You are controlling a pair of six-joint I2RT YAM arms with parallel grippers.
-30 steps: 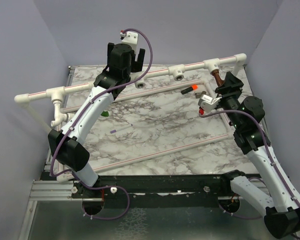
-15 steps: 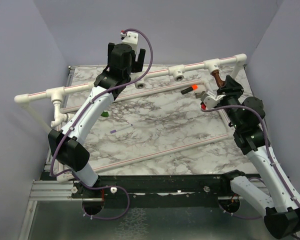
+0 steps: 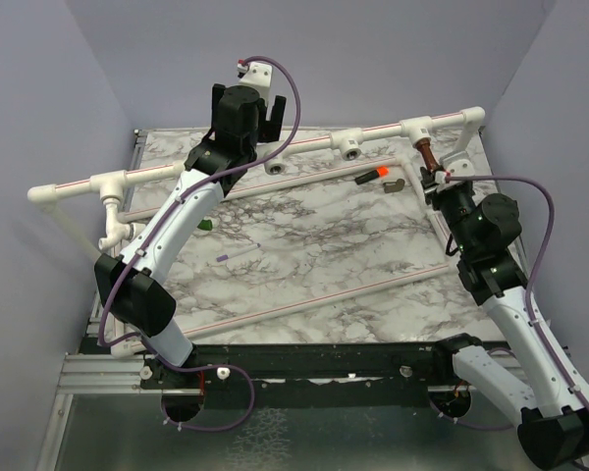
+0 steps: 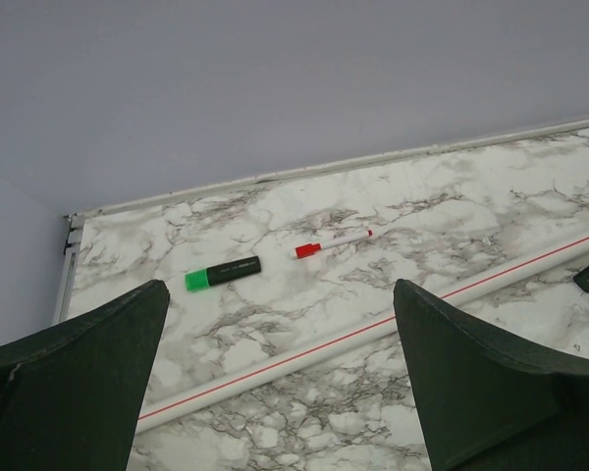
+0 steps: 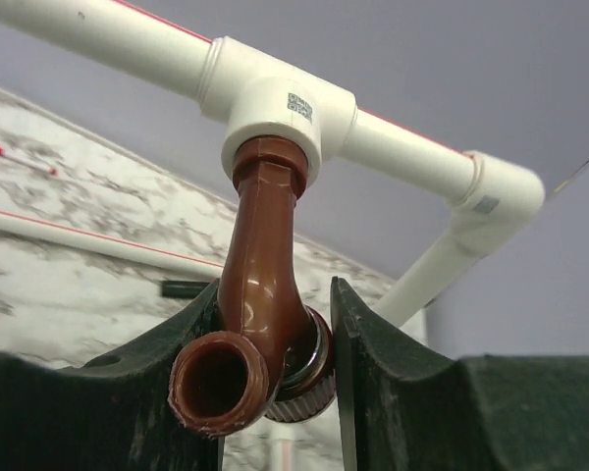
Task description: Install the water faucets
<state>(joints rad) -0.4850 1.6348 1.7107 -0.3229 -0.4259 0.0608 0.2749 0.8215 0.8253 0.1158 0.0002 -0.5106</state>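
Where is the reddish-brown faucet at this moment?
Far right of the table in the top view: the brown faucet hangs from the white tee near the raised pipe's right end, gripped by the right gripper.

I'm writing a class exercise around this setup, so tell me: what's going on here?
The right gripper is shut on the reddish-brown faucet, whose upper end sits in the far-right tee of the white pipe frame. The left gripper hangs open above the far side of the table, holding nothing. The socket of the middle tee is empty.
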